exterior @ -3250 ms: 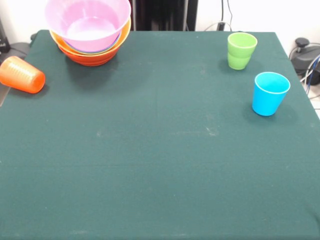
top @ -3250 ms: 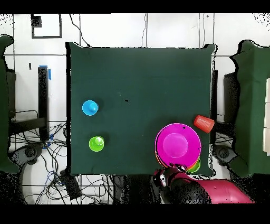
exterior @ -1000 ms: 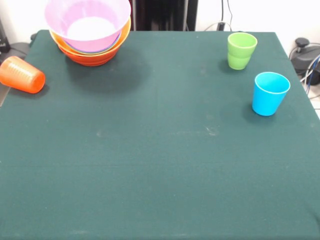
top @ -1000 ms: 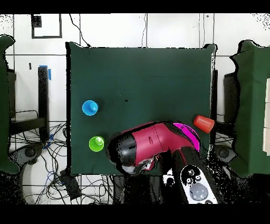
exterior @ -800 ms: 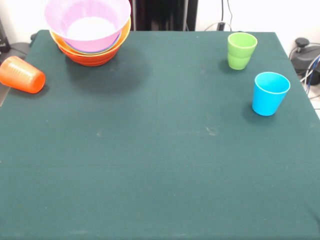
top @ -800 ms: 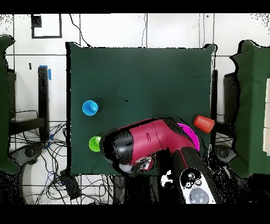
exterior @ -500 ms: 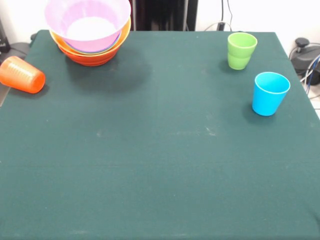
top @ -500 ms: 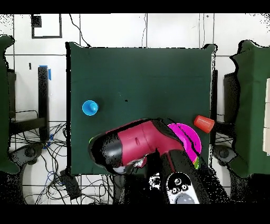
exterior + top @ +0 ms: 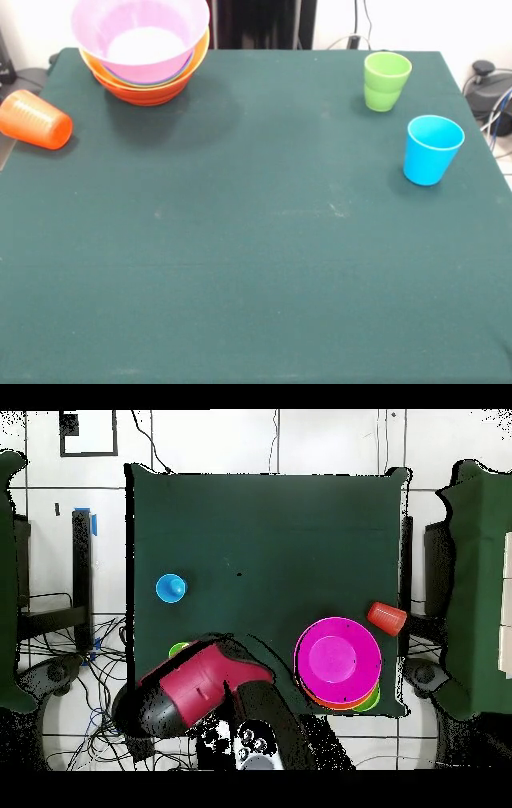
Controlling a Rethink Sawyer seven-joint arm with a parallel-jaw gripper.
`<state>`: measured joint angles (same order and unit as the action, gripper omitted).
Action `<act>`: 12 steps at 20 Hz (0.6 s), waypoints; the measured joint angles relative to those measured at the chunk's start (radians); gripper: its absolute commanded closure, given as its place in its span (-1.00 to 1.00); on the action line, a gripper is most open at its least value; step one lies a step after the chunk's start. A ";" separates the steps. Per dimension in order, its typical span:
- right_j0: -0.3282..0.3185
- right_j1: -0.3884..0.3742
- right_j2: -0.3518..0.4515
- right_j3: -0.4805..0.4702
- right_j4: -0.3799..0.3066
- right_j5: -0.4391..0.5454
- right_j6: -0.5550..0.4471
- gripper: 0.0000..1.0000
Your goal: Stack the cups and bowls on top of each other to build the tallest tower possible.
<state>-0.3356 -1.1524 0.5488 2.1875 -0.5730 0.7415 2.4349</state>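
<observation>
Three light, slick plastic cups sit loose: orange cup lying tipped, lime green cup and blue cup upright, best pinched at the rim. Nested bowls form the base, and I cannot tell my end effector's state.

The worktop is dark green. A pink bowl tops orange bowls. The cups are orange, lime green and light blue; the arm is red and black.

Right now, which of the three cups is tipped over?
The orange cup. It lies on its side at the table's edge near the bowl stack, while the green cup and blue cup both stand upright, mouths up.
</observation>
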 measured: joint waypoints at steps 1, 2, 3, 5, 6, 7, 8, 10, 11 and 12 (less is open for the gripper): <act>0.004 -0.007 0.000 0.002 0.004 0.003 0.000 -1.00; 0.018 -0.030 -0.002 0.005 0.017 0.019 0.000 -1.00; 0.026 -0.042 -0.003 0.004 0.021 0.031 0.000 -1.00; 0.049 -0.070 -0.007 -0.003 0.023 0.075 0.000 -1.00; 0.055 -0.075 -0.009 -0.006 0.023 0.087 0.000 -1.00; 0.061 -0.074 -0.014 -0.011 0.018 0.092 0.000 -1.00; 0.066 -0.073 -0.019 -0.016 0.013 0.098 0.000 -1.00; 0.071 -0.062 -0.028 -0.022 0.000 0.094 0.000 -1.00; 0.074 -0.040 -0.042 -0.032 -0.023 0.080 0.000 -1.00; 0.074 -0.028 -0.048 -0.036 -0.034 0.073 0.000 -1.00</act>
<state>-0.2611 -1.1807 0.5009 2.1513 -0.6070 0.8145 2.4349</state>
